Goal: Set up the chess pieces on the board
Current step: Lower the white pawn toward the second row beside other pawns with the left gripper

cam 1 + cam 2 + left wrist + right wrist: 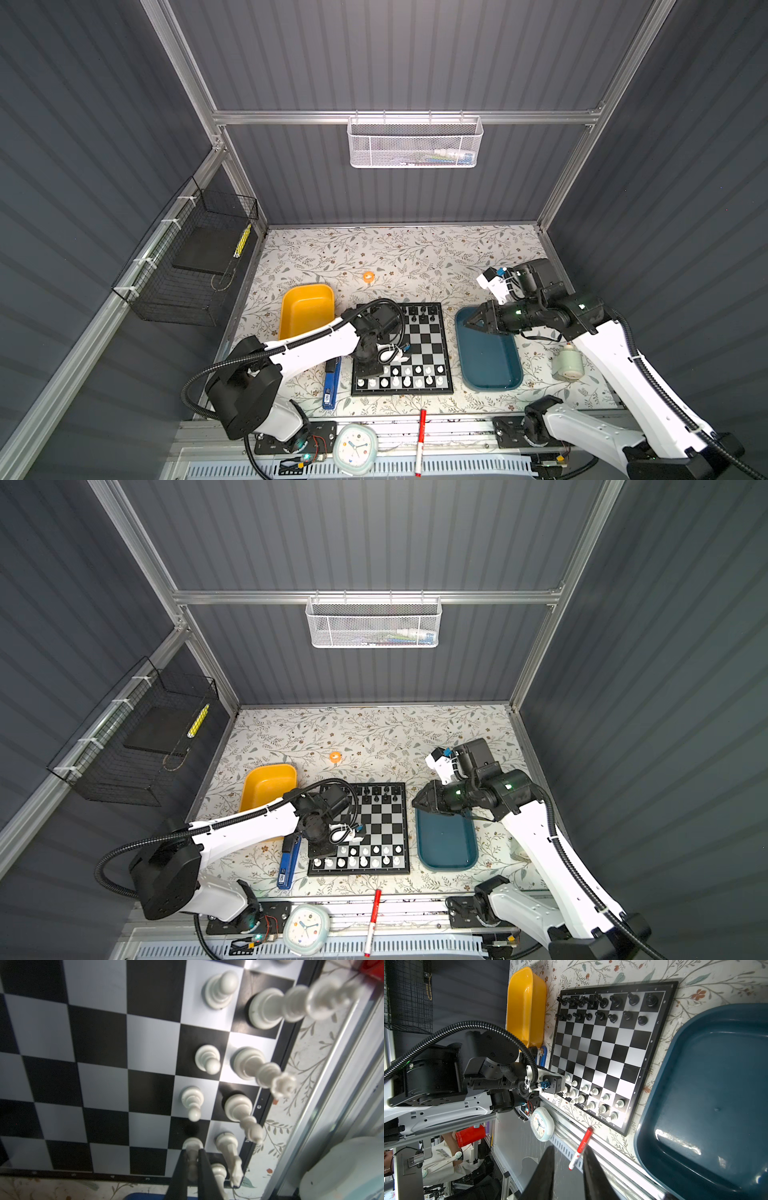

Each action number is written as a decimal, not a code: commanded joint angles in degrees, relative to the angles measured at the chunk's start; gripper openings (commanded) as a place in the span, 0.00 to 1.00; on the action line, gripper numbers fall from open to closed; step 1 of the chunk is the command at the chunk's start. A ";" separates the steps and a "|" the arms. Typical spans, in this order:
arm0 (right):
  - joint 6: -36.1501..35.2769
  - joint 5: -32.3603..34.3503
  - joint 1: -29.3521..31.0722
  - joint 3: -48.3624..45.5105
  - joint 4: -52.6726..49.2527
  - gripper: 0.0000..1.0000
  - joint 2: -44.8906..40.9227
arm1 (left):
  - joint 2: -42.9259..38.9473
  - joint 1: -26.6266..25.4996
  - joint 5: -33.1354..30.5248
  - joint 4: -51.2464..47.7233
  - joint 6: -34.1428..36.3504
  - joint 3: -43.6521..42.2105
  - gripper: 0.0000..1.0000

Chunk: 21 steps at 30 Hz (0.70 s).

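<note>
The board [424, 345] lies mid-table, also seen in the right wrist view [608, 1047]. Black chess pieces [422, 313] fill its two far rows, and white chess pieces [411, 374] stand on the two near rows. My left gripper [371, 375] points down at the board's near left corner. In the left wrist view it [191, 1150] is shut on a white pawn [192, 1144], held by the stem with its base close to a dark square. I cannot tell whether the pawn touches the board. My right gripper [469, 324] hovers open and empty [568, 1153] over the teal tray's far end.
A yellow tray [307, 307] sits left of the board and a teal tray [490, 361] right of it. A blue stapler [331, 384] lies by the board's left edge. Red marker [421, 440] and clock [354, 448] lie on the front rail. An orange roll [368, 276] is behind.
</note>
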 commanded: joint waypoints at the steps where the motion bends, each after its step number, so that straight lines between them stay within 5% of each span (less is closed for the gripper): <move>1: 0.19 0.40 -0.13 -0.64 0.18 0.27 -0.32 | 0.50 -0.45 1.28 0.31 -0.65 -0.56 0.07; 21: 0.19 0.39 -0.19 -1.17 1.06 0.27 0.55 | 2.44 -0.41 1.63 1.38 -1.30 -0.13 0.10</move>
